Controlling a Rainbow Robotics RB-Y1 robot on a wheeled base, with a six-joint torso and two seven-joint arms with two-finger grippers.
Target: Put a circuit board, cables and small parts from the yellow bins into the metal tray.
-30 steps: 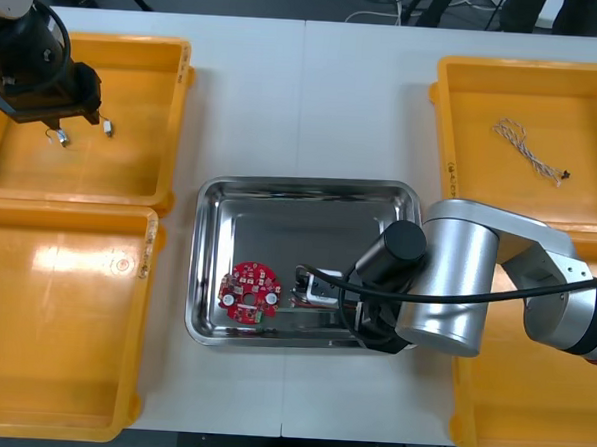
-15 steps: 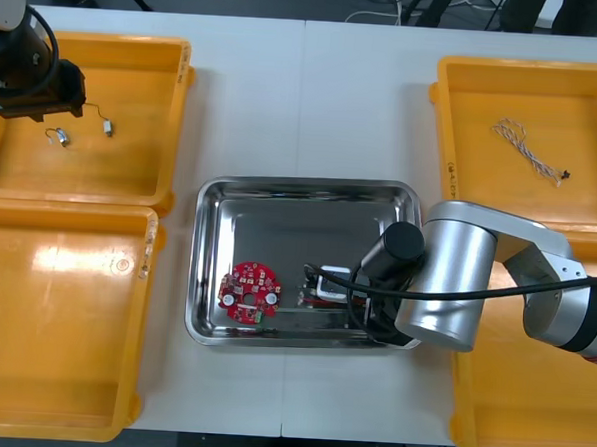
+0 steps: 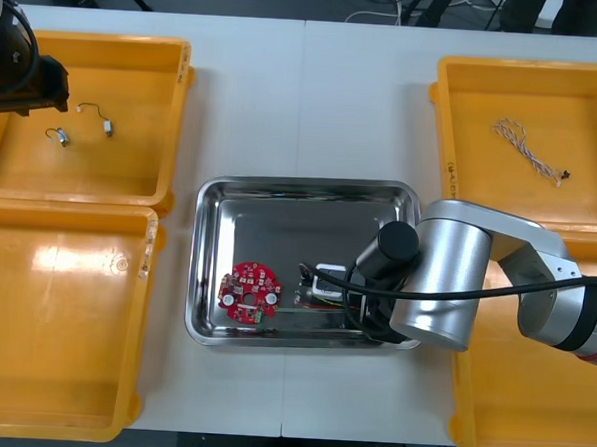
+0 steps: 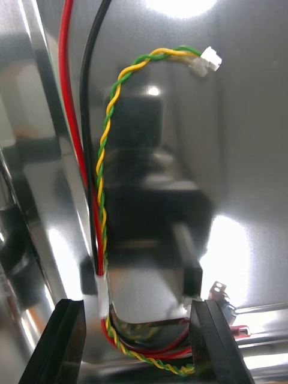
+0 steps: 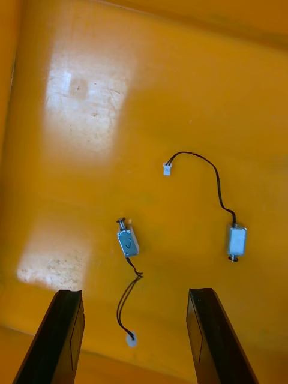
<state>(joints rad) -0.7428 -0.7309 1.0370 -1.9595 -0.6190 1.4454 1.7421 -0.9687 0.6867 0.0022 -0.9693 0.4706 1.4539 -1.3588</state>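
Over the far left yellow bin (image 3: pixel 118 44), close to its outer side, your left gripper (image 5: pixel 135 294) hangs with its claw released, both fingers wide apart above the bin floor. Two small metal parts (image 5: pixel 127 243) lie on that floor ahead of the fingers, each trailing a thin black lead (image 5: pixel 213 180). They lie apart from each other and well in from the walls, with bare floor all round them.

Your right gripper (image 4: pixel 137 303) sits low inside the metal tray (image 3: pixel 311 184) at its near right corner, claw also released. A cable bundle (image 3: pixel 320 285) runs out between the spread fingers without being pinched: a twisted yellow and green cable (image 4: pixel 108 138), a red wire (image 4: pixel 69 120) and a black wire (image 4: pixel 90 90). The bundle passes close to one finger and leaves a gap to the other. The twisted cable ends in a white connector (image 4: pixel 210 59) lying on the shiny floor farther out.

From the front view, your right arm (image 3: pixel 445 286) overhangs the tray's near right corner and its rim. The round red circuit board (image 3: pixel 249 291) lies near the tray's near left corner, just inside the near wall and apart from the bundle. The far half of the tray floor is open, bare metal. A twisted cable (image 3: pixel 528 150) lies in the far right yellow bin (image 3: pixel 527 67), well away from its walls.
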